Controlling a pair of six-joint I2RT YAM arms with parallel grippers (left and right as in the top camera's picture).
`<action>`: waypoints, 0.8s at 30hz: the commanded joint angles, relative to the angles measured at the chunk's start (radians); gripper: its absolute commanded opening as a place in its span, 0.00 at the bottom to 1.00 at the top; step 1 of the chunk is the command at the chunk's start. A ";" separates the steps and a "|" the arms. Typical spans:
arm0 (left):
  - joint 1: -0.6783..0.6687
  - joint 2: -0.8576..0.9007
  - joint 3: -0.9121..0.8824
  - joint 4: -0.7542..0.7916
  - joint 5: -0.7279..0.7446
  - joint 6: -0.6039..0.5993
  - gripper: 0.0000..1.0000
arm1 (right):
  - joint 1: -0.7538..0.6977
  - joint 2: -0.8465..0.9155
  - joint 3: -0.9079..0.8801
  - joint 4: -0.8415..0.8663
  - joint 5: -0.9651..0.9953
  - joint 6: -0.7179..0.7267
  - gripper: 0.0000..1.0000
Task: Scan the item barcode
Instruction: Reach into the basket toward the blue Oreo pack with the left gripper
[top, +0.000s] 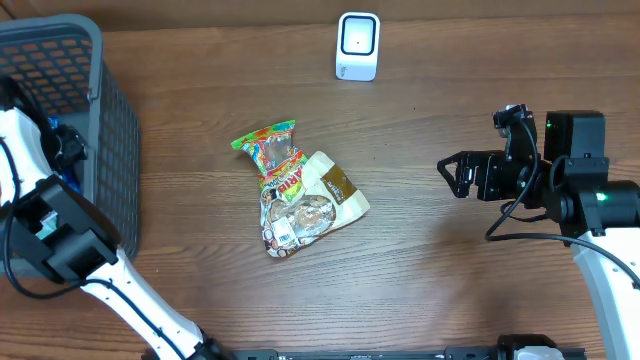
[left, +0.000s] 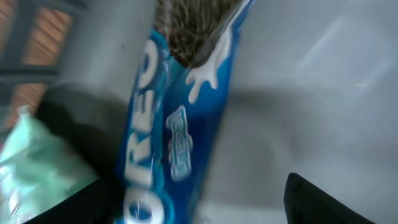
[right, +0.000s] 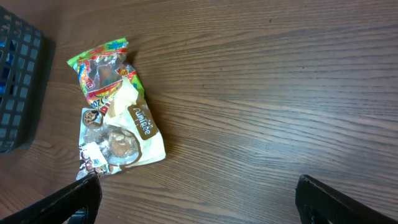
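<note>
1. One white barcode scanner (top: 358, 45) stands at the far edge of the table (top: 450, 290).
2. Two snack packets overlap mid-table: a colourful candy bag (top: 268, 148) and a cream cookie bag (top: 325, 205); their print is unreadable.
3. In the one dark mesh basket (top: 110, 130), one blue Oreo pack (left: 180, 112), lettered "OREO", lies beside one pale green packet (left: 31, 162).
4. The left gripper (left: 199, 208) hangs over the Oreo pack, jaws apart and not clamping it; the right gripper (top: 447, 177) is spread wide and empty.

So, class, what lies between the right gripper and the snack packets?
Nothing: only bare wooden table separates right gripper from snack packets, seen overhead.
</note>
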 joint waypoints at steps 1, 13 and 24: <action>0.005 0.050 0.000 0.002 -0.034 0.019 0.73 | 0.008 -0.002 0.027 0.002 -0.006 0.000 1.00; 0.005 0.107 0.013 -0.048 -0.032 -0.011 0.04 | 0.008 -0.002 0.027 -0.007 -0.006 0.000 1.00; -0.003 -0.044 0.212 -0.189 0.041 -0.045 0.04 | 0.008 -0.002 0.027 -0.003 -0.006 0.000 1.00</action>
